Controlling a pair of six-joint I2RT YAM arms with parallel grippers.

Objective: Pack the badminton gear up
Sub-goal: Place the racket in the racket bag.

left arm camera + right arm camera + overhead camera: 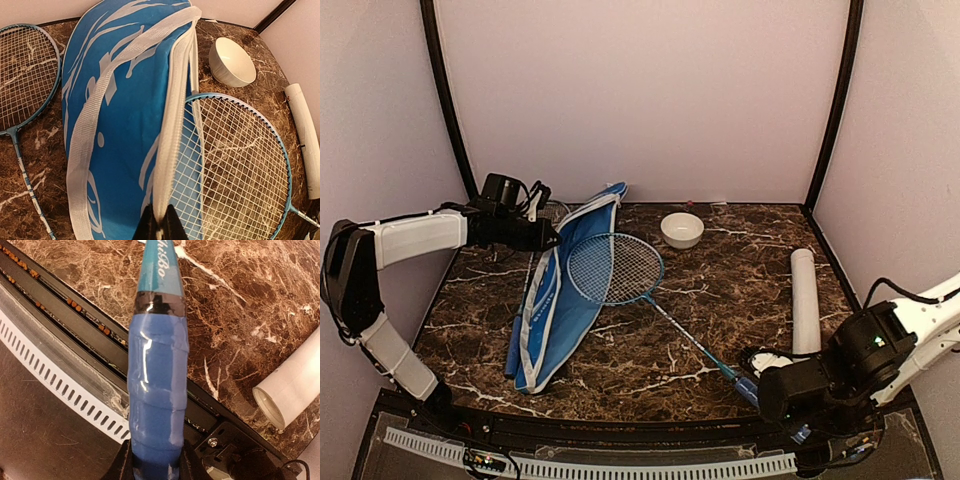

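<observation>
My left claw (160, 227) is pinched fully together on the white trim (172, 125) of the cover (120, 115), holding that strip up off the blue fabric. The cover lies slantwise on the left half of the counter (720, 290), its top by the far edge and its foot toward the near left corner.

My right claw (156, 465) is closed partway around the blue handle (157, 390) of a racket (615, 268), with a finger pressed to each side. I hold it at the near right corner, where the butt end of the handle reaches out over the near edge. The shaft runs diagonally up to the head, which sits about mid-counter against the cover's right side. The head's left rim is hidden behind the lifted trim, and I cannot tell whether it is inside the cover.

The second racket (25, 75) lies flat on the other side of the cover, its head toward the far left corner.

The tube (805, 300) lies along the right edge, its open end toward the near edge, just beside my right claw.

The bowl (682, 229) stands upright near the far edge, just right of the cover's top.
</observation>
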